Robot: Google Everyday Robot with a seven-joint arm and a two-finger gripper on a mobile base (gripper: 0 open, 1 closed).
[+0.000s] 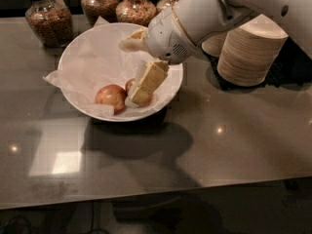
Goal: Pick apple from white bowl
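Note:
The white bowl (pixel 80 57), lined with crumpled white paper, stands on the dark table. Two apples lie at its front. The paler orange-yellow one (pixel 111 96) is on the left. The deeper red apple (pixel 130 85) is on the right, mostly hidden behind a gripper finger. My gripper (pixel 127 72) reaches into the bowl from the right with its jaws spread wide. One beige finger (pixel 146 82) points down in front of the red apple. The other finger (pixel 131 40) sits high over the back of the bowl. It holds nothing.
Several glass jars of grains (pixel 46 18) stand along the back edge. Stacks of small beige paper bowls (pixel 251 50) stand at the right behind the arm. Bare table (pixel 204 145) lies in front of the bowl.

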